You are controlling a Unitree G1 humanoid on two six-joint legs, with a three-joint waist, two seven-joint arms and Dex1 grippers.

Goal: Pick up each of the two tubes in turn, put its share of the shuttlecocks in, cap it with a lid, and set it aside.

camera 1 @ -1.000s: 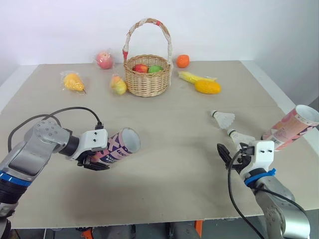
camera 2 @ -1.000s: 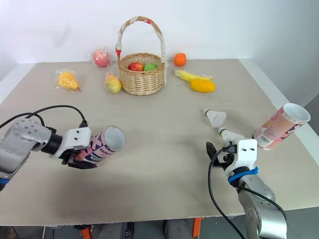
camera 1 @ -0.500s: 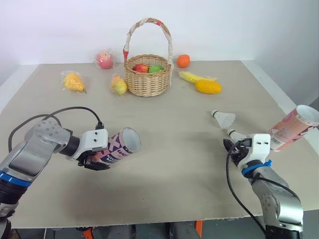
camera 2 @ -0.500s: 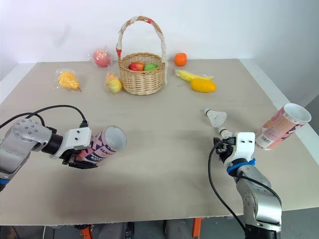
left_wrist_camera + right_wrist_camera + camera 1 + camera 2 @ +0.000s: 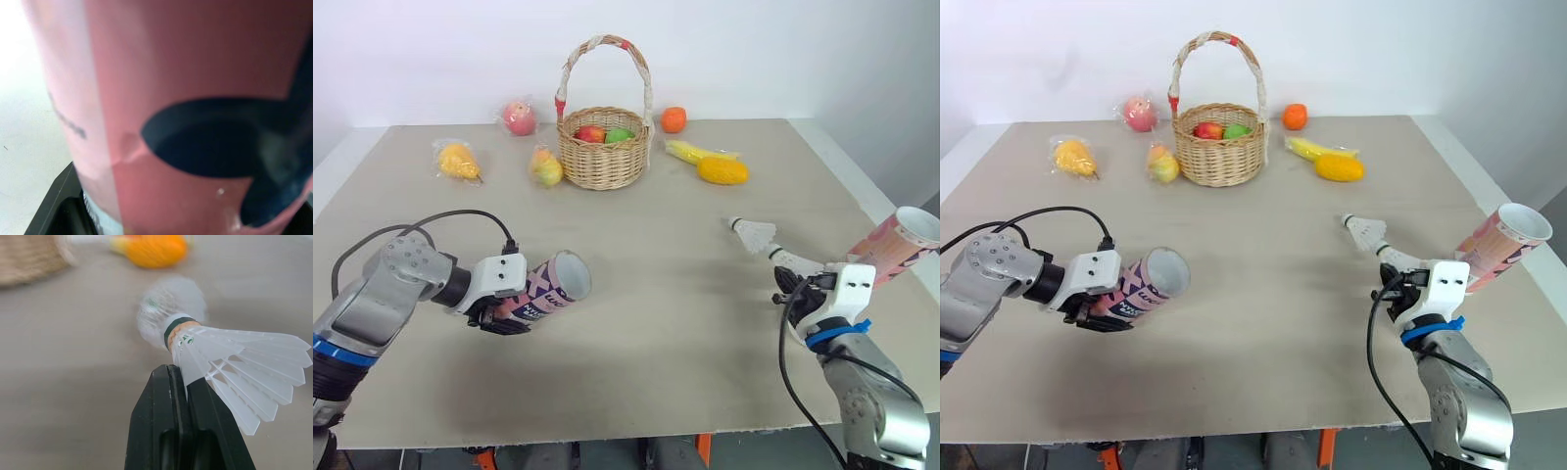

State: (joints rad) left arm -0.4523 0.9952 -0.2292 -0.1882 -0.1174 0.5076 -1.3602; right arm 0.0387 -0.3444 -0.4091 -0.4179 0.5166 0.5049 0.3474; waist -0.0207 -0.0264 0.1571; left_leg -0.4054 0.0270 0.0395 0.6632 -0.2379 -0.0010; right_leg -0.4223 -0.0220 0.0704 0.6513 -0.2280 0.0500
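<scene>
- Right tool [image 5: 793, 286] has slid further right and away from the robot since a second ago, and it's now right at the near shuttlecock [image 5: 793, 260]. Left arm, the fruit and the basket [image 5: 603, 147] haven't budged.
- Left eye view: the left tool [image 5: 499, 318] is clamped round the bottom end of the first tube [image 5: 548, 289]. It holds the tube tilted just off the table [image 5: 656, 323], open mouth aimed toward the right arm. My guess is that's so a birdie can be fed straight in.
- Same view: the far shuttlecock [image 5: 752, 233] lies on the table just beyond the near one. The second tube [image 5: 891, 250] leans at the table's right edge, mouth up and outward. Can't tell what's propping it.
- Right eye view: same layout. Nothing visible in the held tube's mouth, so I'd say loading hasn't started.
- Left wrist view: pink tube wall with a dark blue patch sits hard up against the camera, so that grip looks snug.
- Right wrist view: the black fingers [image 5: 161, 406] are squeezed together with the edge of the near shuttlecock's white skirt nipped at their tips, cork pointing away. That's a thin hold on feathers and it could slip or crush them. The far shuttlecock is a blur behind, with an orange fruit [image 5: 156, 249] further back.
</scene>
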